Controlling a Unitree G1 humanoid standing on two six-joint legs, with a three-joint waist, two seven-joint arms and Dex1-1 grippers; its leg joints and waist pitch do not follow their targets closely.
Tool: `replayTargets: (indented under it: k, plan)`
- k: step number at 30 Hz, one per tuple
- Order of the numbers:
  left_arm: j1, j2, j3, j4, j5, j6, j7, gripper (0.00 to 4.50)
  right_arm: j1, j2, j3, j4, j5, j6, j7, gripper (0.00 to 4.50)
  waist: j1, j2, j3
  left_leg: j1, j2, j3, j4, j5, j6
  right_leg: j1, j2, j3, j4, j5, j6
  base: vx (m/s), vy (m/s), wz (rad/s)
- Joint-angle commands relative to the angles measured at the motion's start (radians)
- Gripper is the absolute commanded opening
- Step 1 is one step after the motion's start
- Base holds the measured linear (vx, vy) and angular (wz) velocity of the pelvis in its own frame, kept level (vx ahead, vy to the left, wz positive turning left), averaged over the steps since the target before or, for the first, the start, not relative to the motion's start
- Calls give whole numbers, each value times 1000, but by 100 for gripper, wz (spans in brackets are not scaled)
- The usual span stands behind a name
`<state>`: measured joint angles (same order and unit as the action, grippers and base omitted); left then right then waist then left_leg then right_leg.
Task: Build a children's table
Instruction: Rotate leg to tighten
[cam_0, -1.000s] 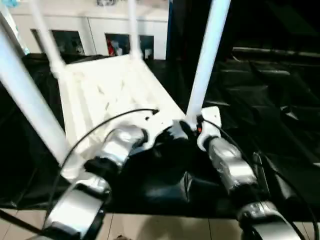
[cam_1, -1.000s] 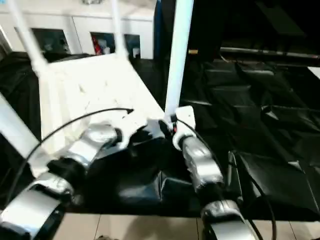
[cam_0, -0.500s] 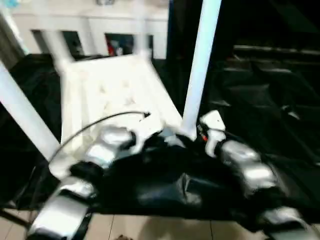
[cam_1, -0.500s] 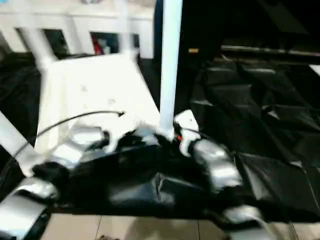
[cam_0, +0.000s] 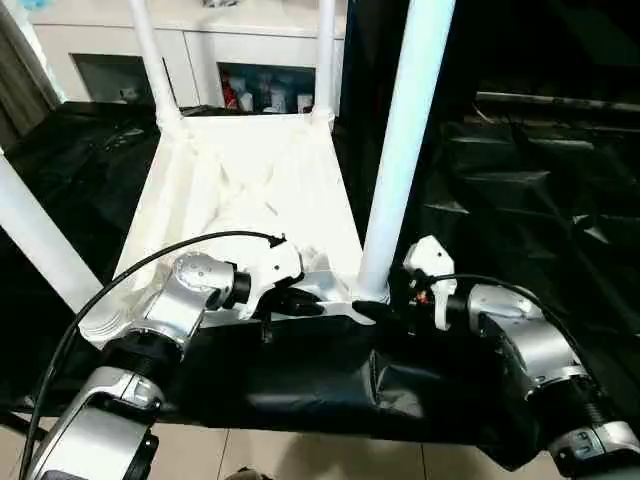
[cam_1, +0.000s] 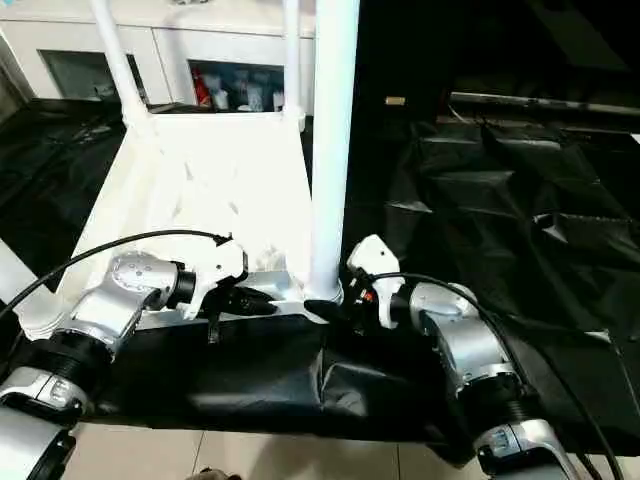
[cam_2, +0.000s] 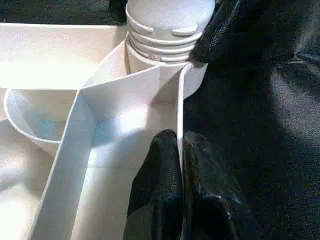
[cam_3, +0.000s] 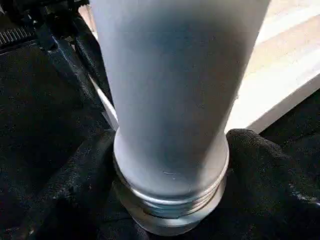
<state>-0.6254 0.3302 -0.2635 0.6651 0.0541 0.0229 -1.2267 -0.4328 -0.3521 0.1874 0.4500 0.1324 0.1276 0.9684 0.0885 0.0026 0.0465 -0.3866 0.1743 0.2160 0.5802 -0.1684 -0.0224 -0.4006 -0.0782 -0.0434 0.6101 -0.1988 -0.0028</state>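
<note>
My left fingers are pinched tight on the thin near rim wall of the tabletop, one rubbery black pad inside the rim and one outside. The wall they clamp is smooth white plastic, and a slanting rib runs from it to the round corner socket just ahead. My right fingers are spread wide around the base of the near right leg, one textured black finger on each side of the tube. I cannot tell whether they press on it or merely flank it. That leg is a thick, smooth, pale tube whose ringed, threaded foot sits in the socket.

The tabletop lies upside down on the surface, its ribbed underside facing up: a shallow white tray crossed by diagonal ribs. Its near edge sits close to the front edge of the surface. Four legs stand up from its corners: the near left leg leaning out toward my left, the far left leg and the far right leg slimmer in view at the back.

The surface is draped in glossy, creased black sheeting. Beyond it stands a white cabinet with glass doors and small objects inside. My silver forearms reach in from below, a black cable looping over the left one.
</note>
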Motion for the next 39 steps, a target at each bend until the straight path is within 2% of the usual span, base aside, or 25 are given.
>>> replayTargets:
  k: [1,3,5,9,13,15,16,17,18,19,21,24,25,26,28,29,30,31,32,35,37,38,39]
  plan:
    - [30,-19,9,-18,-58,9,-23,0,-13,-2,4,1,2,16,6,331,2,-16,-57,23,64,-34,-62,-209,46,36,-77,42,-77,-211,-212,0,0,0]
    - [30,-18,10,-20,-57,11,-25,0,-13,-2,6,2,2,16,10,326,1,-17,-58,23,64,-34,-62,-203,48,38,-76,42,-75,-201,-213,0,0,0]
    - [30,-18,10,-21,-56,13,-26,0,-13,-1,5,5,2,16,12,290,1,-18,-58,23,63,-33,-61,-198,49,38,-76,42,-75,-192,-216,0,0,0]
    - [30,-19,9,-23,-55,16,-26,0,-10,4,0,6,4,16,10,282,1,-18,-58,23,63,-33,-60,-195,51,39,-76,42,-74,-185,-220,0,0,0]
    - [17,-41,11,8,-25,11,52,0,-11,47,-26,53,-19,3,-109,277,-4,-17,-56,23,63,-34,-62,-209,42,36,-76,42,-77,-205,-219,0,0,0]
    - [-7,-82,11,67,12,23,167,0,-22,108,-58,126,-45,5,-282,277,-12,-18,-53,25,60,-36,-65,-243,24,34,-77,43,-85,-273,-205,0,0,0]
    - [-21,-109,13,98,28,36,232,0,-26,147,-78,164,-52,10,-379,277,-19,-15,-48,29,59,-37,-67,-279,7,25,-79,44,-93,-337,-196,0,0,0]
    - [-34,-135,14,123,39,46,283,0,-30,182,-97,193,-51,18,-454,277,-27,-16,-49,29,58,-43,-70,-301,-16,29,-80,42,-94,-392,-181,0,0,0]
    - [-46,-160,13,146,49,54,330,0,-35,215,-112,216,-52,22,-526,277,-31,-16,-49,28,58,-46,-72,-308,-24,30,-81,41,-95,-408,-175,0,0,0]
    - [-60,-188,11,170,62,63,380,0,-44,249,-127,239,-56,18,-606,276,-34,-13,-48,32,60,-48,-74,-332,-33,24,-80,42,-99,-429,-164,0,0,0]
    - [-78,-223,5,196,78,74,449,0,-63,288,-147,273,-55,10,-694,276,-35,-15,-49,37,59,-48,-73,-353,-32,23,-80,43,-105,-435,-157,0,0,0]
    - [-93,-261,0,215,90,85,508,0,-89,325,-163,309,-56,0,-771,276,-37,-13,-46,39,57,-48,-75,-380,-28,19,-80,44,-109,-445,-151,0,0,0]
    - [-105,-283,-5,228,102,80,536,0,-113,349,-159,339,-71,-19,-807,276,-35,-4,-46,42,57,-49,-76,-385,-30,20,-80,44,-110,-445,-150,0,0,0]
    - [-110,-290,-8,234,108,73,540,0,-124,357,-154,351,-79,-31,-814,276,-40,-9,-46,42,57,-49,-76,-396,-32,20,-79,44,-113,-444,-148,0,0,0]
    - [-118,-297,-8,245,112,58,537,0,-139,366,-151,371,-87,-51,-808,276,-38,-7,-49,41,57,-50,-80,-388,-25,27,-81,43,-113,-424,-147,0,0,0]
    - [-119,-295,-8,245,113,50,530,0,-141,366,-157,372,-83,-68,-798,276,-38,-7,-50,42,58,-49,-80,-384,-23,26,-81,43,-113,-411,-149,0,0,0]
    - [-118,-290,-6,242,111,44,518,0,-139,364,-161,366,-75,-80,-773,276,-37,-9,-52,39,58,-48,-80,-365,-16,31,-80,43,-110,-375,-156,0,0,0]
    - [-116,-285,-5,238,108,38,508,0,-137,361,-164,359,-68,-89,-751,331,-36,-9,-52,37,58,-47,-80,-354,-13,32,-80,44,-108,-356,-161,0,0,0]
    - [-109,-269,-8,229,106,22,492,0,-128,345,-162,337,-55,-115,-696,345,-34,-12,-52,37,58,-45,-79,-341,1,34,-80,44,-106,-330,-172,0,0,0]
    - [-99,-249,-8,218,97,4,457,0,-123,317,-154,317,-51,-125,-643,348,-30,-12,-52,35,58,-42,-77,-316,17,36,-80,44,-104,-304,-183,0,0,0]
    - [-85,-226,-4,205,85,-15,410,0,-122,280,-148,297,-43,-122,-575,379,-27,-15,-53,33,58,-40,-74,-294,29,40,-82,44,-104,-304,-187,0,0,0]
    - [-80,-218,-4,199,79,-21,391,0,-121,270,-147,286,-34,-113,-547,379,-25,-16,-53,33,58,-40,-74,-286,32,42,-83,43,-103,-300,-188,0,0,0]
    - [-59,-192,-6,172,57,-58,310,0,-110,227,-127,246,-28,-92,-454,387,-22,-17,-54,31,58,-40,-73,-265,43,46,-82,42,-101,-286,-190,0,0,0]
